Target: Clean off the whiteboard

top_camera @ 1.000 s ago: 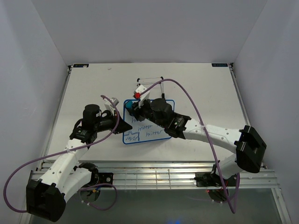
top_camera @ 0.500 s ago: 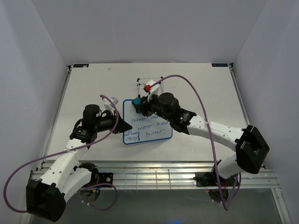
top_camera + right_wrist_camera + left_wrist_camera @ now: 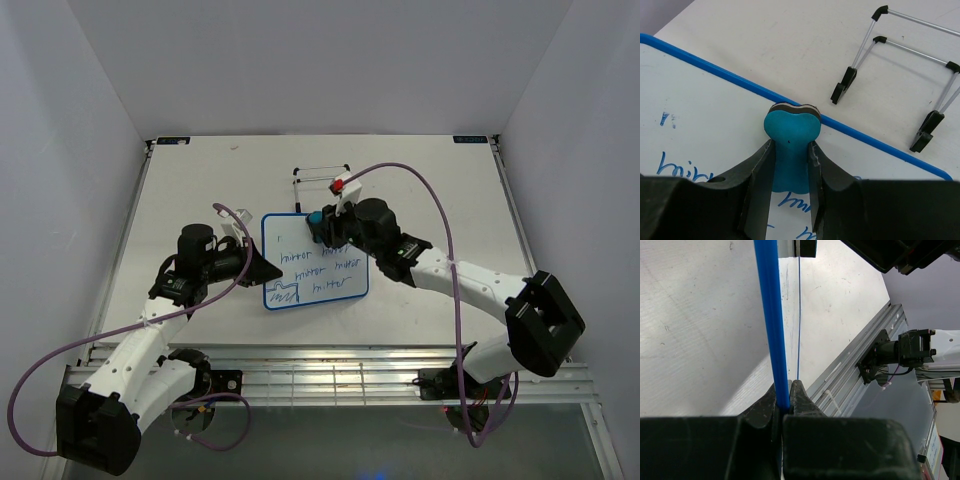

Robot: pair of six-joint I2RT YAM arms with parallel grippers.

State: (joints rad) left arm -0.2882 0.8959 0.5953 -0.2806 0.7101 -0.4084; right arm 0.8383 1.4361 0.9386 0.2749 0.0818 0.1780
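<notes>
The whiteboard (image 3: 287,236), white with a thin blue frame, is held tilted above the middle of the table with blue handwriting (image 3: 322,270) on its lower half. My left gripper (image 3: 266,272) is shut on its left frame edge (image 3: 772,315), which runs between the fingertips (image 3: 800,395). My right gripper (image 3: 322,228) is shut on a blue bone-shaped eraser (image 3: 791,134). The eraser's dark felt end presses on the board (image 3: 705,115) just inside its far blue edge, about halfway along. A few faint blue specks (image 3: 664,119) show to the left of the eraser.
A thin black and silver wire stand (image 3: 320,175) sits just beyond the board's far edge, close to the right gripper, and appears in the right wrist view as the stand (image 3: 900,75). An aluminium rail (image 3: 330,372) runs along the table's near edge.
My right gripper has slid the eraser rightward along the board's top, from the upper left corner to the middle. The left gripper and the board have stayed put.
</notes>
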